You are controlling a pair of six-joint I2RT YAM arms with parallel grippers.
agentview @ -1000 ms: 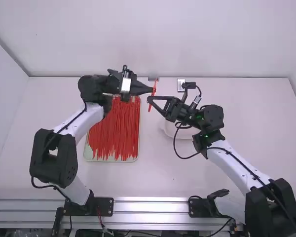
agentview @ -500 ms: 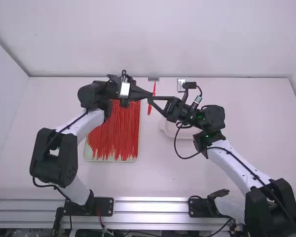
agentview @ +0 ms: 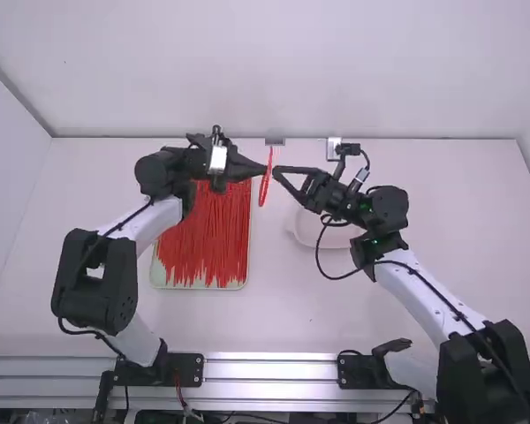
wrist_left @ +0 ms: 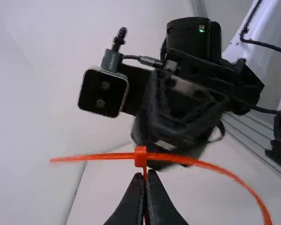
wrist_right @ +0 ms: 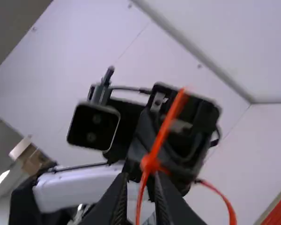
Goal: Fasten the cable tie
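step: likely cinching the looped tie (mid-air, 12 o'clock over table)
left gripper: pinching tie
right gripper: open near tie
next: pull tail steadily

A plain matte white table spans the scene from left to right. A smooth white back wall rises along its far edge, and a white side wall closes the left. A silver slotted aluminium rail runs along the near edge. The light is soft and even.
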